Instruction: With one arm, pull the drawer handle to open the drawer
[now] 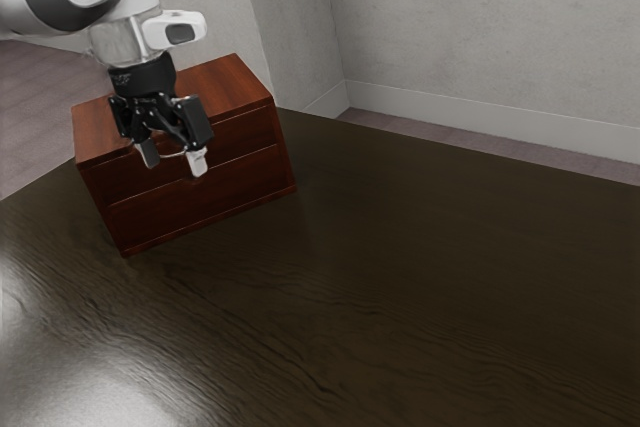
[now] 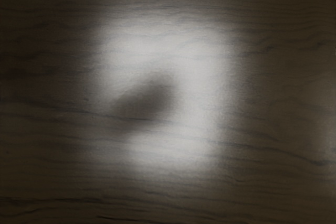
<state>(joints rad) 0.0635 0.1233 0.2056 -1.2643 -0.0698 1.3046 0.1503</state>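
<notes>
Drawer handle (image 1: 178,151) is a thin pale bar between the two fingers of the hand (image 1: 172,159). The fingers stand apart, one on each side of it, and I cannot tell if they touch it. The bar looks stiff and smooth, maybe slippery, so I judge the middle is the best place to hold, with a straight pull. The upper drawer (image 1: 240,132) looks closed and should slide lightly. Its cabinet (image 1: 225,92) is glossy red-brown wood with two fronts. It stands at about 10 o'clock on the dark counter (image 1: 420,287) in the exterior view.
</notes>
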